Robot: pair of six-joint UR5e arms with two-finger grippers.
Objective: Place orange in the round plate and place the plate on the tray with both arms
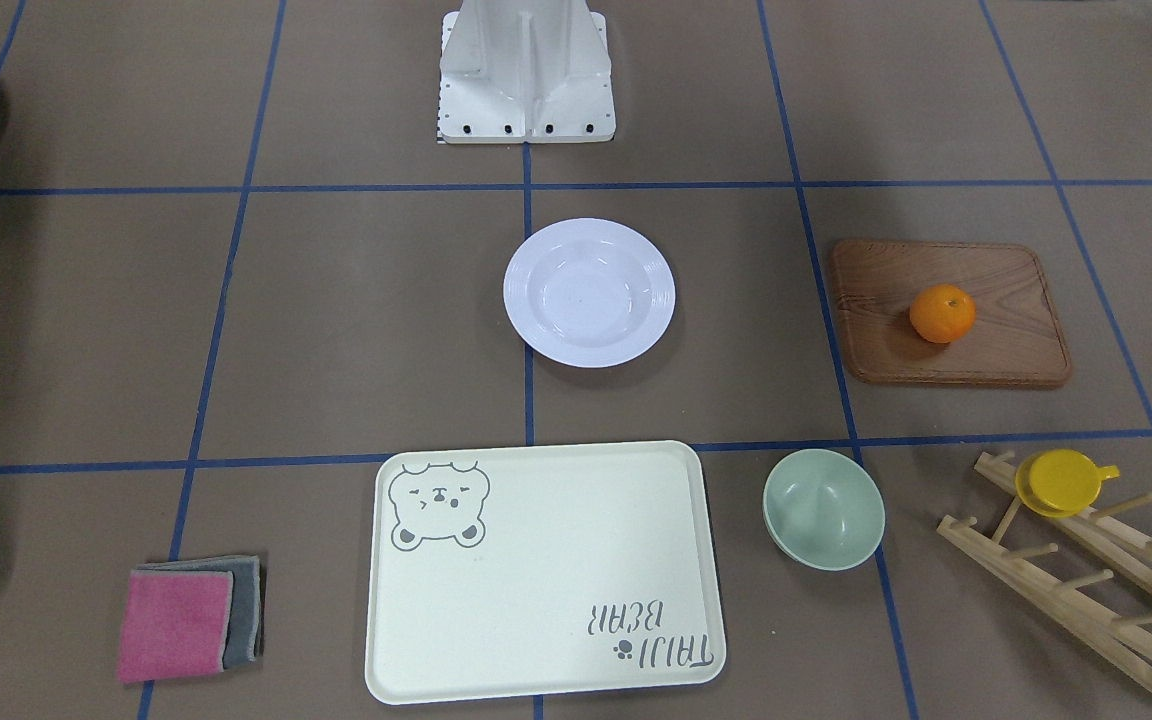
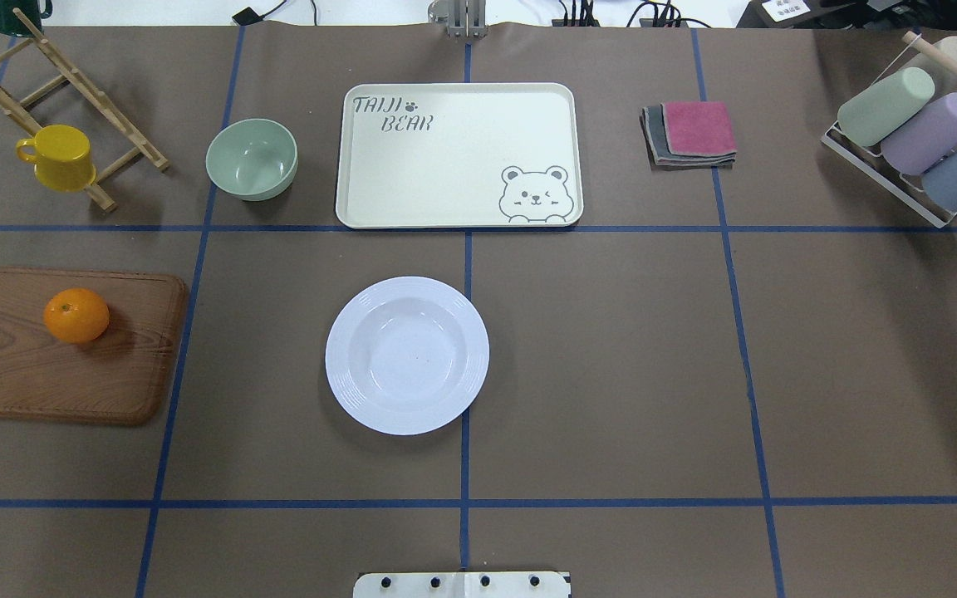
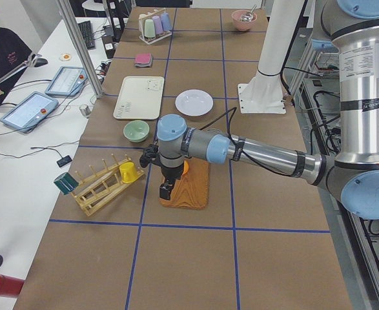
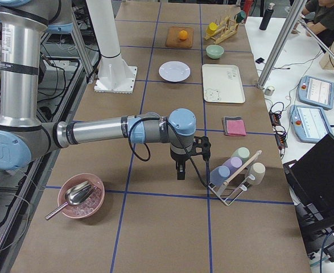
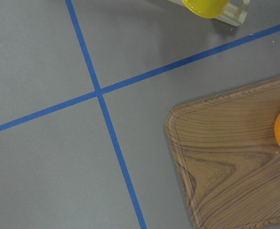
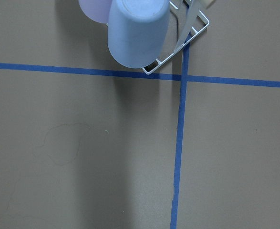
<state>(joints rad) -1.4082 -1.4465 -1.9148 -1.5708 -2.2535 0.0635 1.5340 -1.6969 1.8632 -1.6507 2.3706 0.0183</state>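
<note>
Orange [image 2: 76,315] sits on board [image 2: 22,374], left of plate [image 2: 342,365].

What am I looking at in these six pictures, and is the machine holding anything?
A jointed left arm and right arm stand at a table, each ending in a two-finger tool. Two pictures look down on the table, from behind the robot and from across it. Two look along it from either end, and two come from cameras on the wrists. On the table lie an orange on a wooden board, a white plate, a cream tray, a green bowl, a yellow cup and folded cloths. The left tool hangs near the board, the right tool over bare table near three pastel cups. Nothing looks held. The tools show too small to tell whether they are open.
</note>
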